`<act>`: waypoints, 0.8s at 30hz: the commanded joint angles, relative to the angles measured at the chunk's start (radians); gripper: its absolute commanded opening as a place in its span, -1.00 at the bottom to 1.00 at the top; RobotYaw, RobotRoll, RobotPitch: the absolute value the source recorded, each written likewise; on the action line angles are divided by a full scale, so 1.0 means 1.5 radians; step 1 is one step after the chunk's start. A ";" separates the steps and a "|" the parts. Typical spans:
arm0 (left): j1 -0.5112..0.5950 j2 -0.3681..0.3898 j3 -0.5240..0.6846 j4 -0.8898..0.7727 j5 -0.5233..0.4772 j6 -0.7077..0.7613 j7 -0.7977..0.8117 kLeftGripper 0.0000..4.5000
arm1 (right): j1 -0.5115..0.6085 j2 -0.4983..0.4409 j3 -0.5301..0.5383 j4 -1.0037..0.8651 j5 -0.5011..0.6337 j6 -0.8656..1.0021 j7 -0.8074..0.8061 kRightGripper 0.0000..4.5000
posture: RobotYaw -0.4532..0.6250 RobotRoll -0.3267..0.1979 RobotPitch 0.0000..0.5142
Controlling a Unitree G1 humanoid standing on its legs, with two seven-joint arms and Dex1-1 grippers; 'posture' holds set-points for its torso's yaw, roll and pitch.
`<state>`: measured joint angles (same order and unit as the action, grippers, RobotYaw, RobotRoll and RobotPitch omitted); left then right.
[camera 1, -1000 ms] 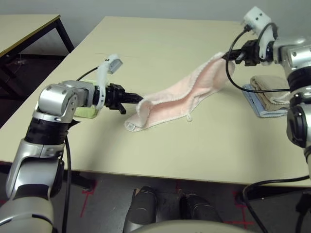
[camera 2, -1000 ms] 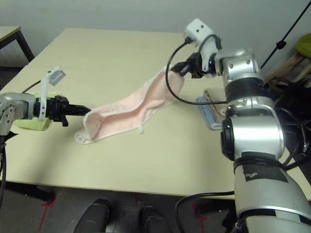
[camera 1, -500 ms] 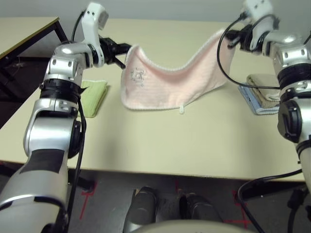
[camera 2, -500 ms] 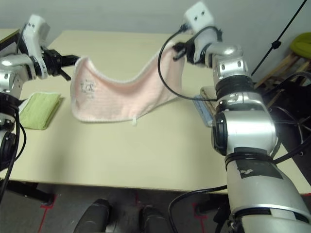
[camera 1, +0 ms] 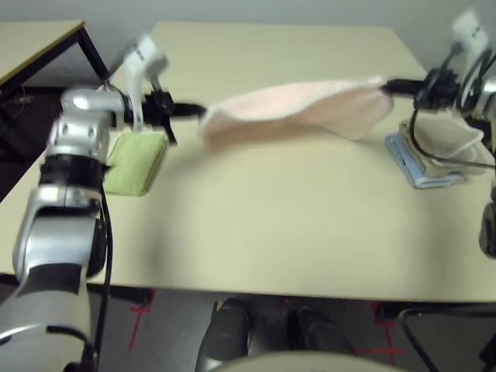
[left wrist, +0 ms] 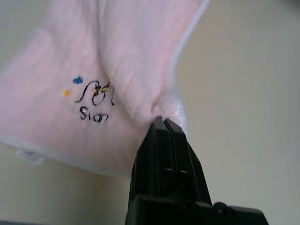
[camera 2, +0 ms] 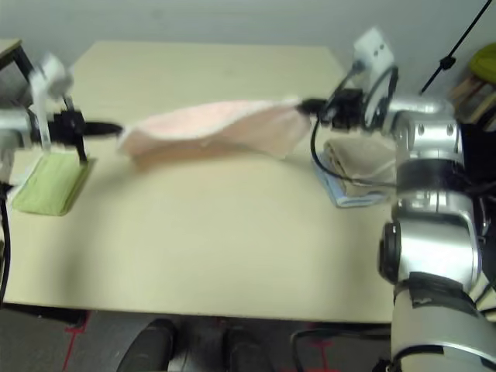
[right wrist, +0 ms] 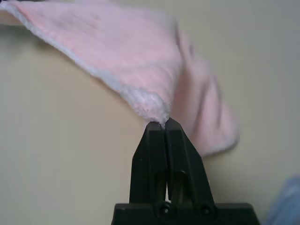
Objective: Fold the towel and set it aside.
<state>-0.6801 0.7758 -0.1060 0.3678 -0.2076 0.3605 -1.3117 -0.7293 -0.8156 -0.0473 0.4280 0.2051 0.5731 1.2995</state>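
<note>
You have the pale pink towel [camera 1: 298,108] stretched above the table [camera 1: 271,225], its long axis running side to side, one end pointing at each arm. Near its left end, the left gripper [left wrist: 163,123] has its fingers pressed together, pinching a corner beside the dark squiggle logo [left wrist: 93,93]. At the towel's right end, the right gripper [right wrist: 164,124] pinches the other corner the same way. The lime-green towel [camera 1: 136,161] lies on the table below the left gripper; the beige and blue towels [camera 1: 434,151] lie beyond the towel's right end.
</note>
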 commanded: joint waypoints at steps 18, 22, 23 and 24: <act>0.166 0.128 -0.045 -0.141 0.031 -0.012 -0.106 -0.91 | 0.225 -0.147 0.055 -0.258 0.094 0.147 0.091 -1.00 | 0.16 0.25 -0.48; 0.185 0.147 -0.042 -0.161 0.041 -0.013 -0.101 -0.46 | 0.236 -0.161 0.065 -0.259 0.089 0.124 0.094 -1.00 | 0.16 0.25 -0.48; 0.188 0.152 -0.038 -0.166 0.042 -0.013 -0.099 -0.29 | 0.238 -0.163 0.067 -0.259 0.088 0.120 0.095 -1.00 | 0.16 0.25 -0.48; 0.189 0.156 -0.034 -0.169 0.042 -0.014 -0.096 -0.16 | 0.239 -0.165 0.068 -0.259 0.088 0.117 0.095 -1.00 | 0.16 0.25 -0.48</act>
<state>-0.4067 0.9952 -0.1608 0.1368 -0.1575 0.3454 -1.4609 -0.3805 -1.0479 0.0299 0.0515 0.3426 0.7620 1.4372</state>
